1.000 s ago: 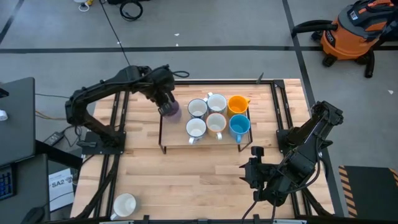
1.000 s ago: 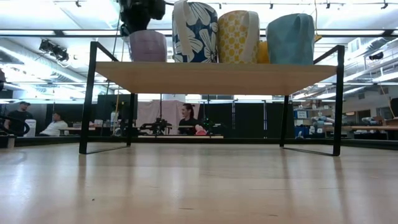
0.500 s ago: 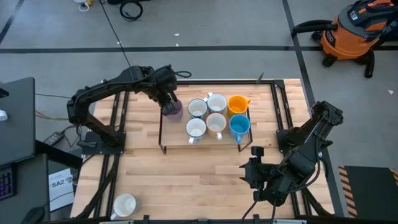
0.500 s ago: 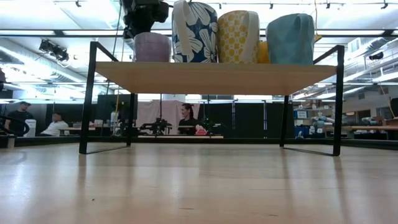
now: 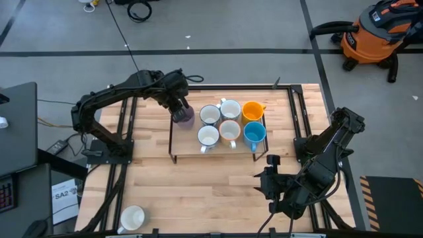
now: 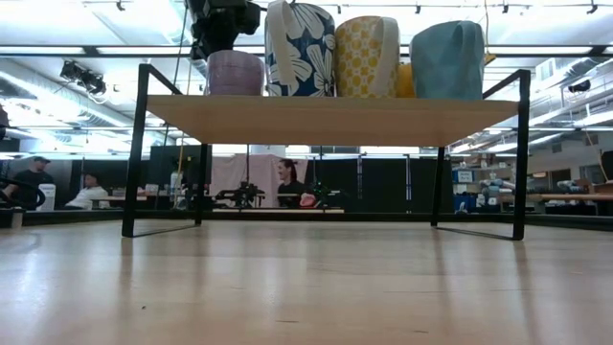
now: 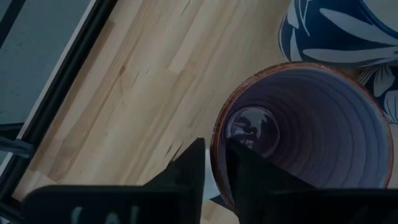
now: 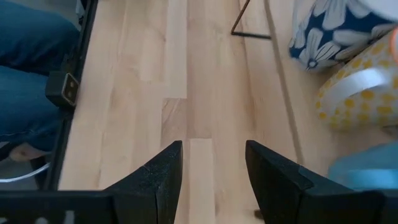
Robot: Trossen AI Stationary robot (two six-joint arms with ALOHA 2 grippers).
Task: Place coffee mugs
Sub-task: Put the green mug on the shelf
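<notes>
A low wooden shelf (image 5: 187, 144) on black legs stands at mid-table and carries several mugs: white ones (image 5: 209, 114), an orange one (image 5: 252, 110) and a blue one (image 5: 254, 133). A purple mug (image 7: 298, 124) stands upright on its base at the shelf's left end (image 6: 235, 72), beside a blue floral mug (image 6: 300, 48). My left gripper (image 7: 214, 168) reaches down over the purple mug, its fingers a little apart astride the mug's wall. Another white mug (image 5: 132, 217) lies on the table at the near left corner. My right gripper (image 8: 213, 168) waits open over bare wood at the near right (image 5: 268, 185). My left gripper comes from above with one finger (image 7: 249, 177) inside the purple mug and the other (image 7: 186, 171) outside its rim (image 7: 216, 146), on the side away from the floral mug. A thin gap shows beside the outer finger. Whether the inner finger touches the wall, I cannot tell.
Free tabletop lies in front of the shelf and to its left. An orange shop vacuum (image 5: 377, 33) stands on the floor beyond the far right corner. People sit in the room behind the table (image 6: 287, 182), and a person's blue-clad leg (image 8: 31, 74) is at the table edge.
The purple mug, under my left gripper, has shifted slightly toward the floral mug and settled a little lower onto the shelf's left end. Since then it has stood still.
</notes>
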